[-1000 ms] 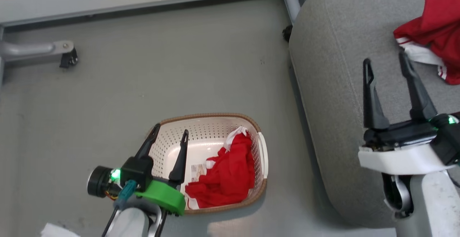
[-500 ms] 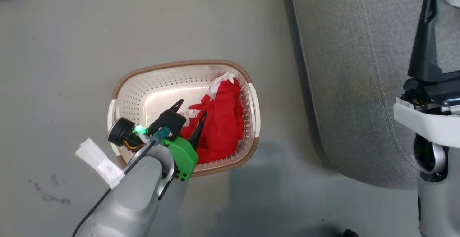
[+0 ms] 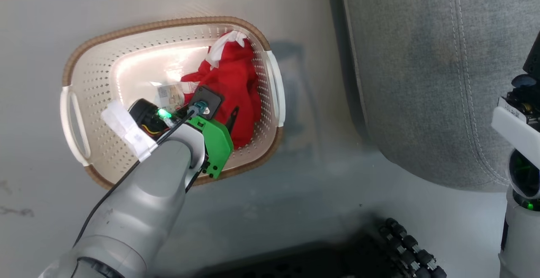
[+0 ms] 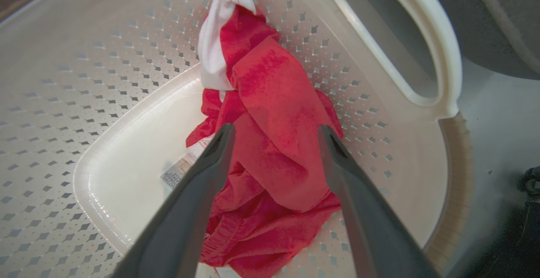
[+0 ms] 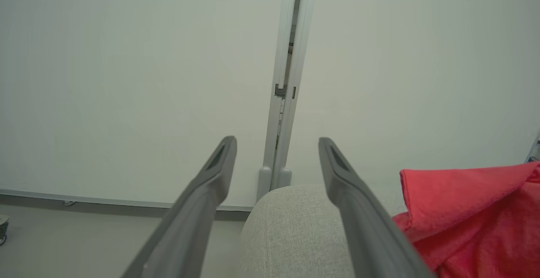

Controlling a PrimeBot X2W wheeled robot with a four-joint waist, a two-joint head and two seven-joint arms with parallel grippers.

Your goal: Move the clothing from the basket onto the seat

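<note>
The cream basket (image 3: 156,24) with a brown rim stands on the floor left of the grey seat (image 3: 422,79). Red clothing (image 3: 236,79) with white trim lies bunched against the basket's right wall. My left gripper (image 3: 221,111) reaches down inside the basket. In the left wrist view it (image 4: 276,129) is open, its fingers straddling the red clothing (image 4: 270,101) just above it, with the basket wall (image 4: 105,58) around. My right gripper (image 5: 277,141) is open and empty above the seat (image 5: 295,227). Another red garment (image 5: 472,210) lies on the seat to its right.
A paper label (image 4: 175,172) sticks to the basket bottom beside the clothing. My dark base with small rollers (image 3: 405,248) shows at the bottom. My right wrist (image 3: 519,117) hangs over the seat's right part. A pale wall with a vertical panel seam (image 5: 287,79) stands behind the seat.
The head camera has tilted down and closer, shifting the whole picture. My left gripper has dropped from the basket's left rim into the basket over the red clothing. Both grippers stayed open.
</note>
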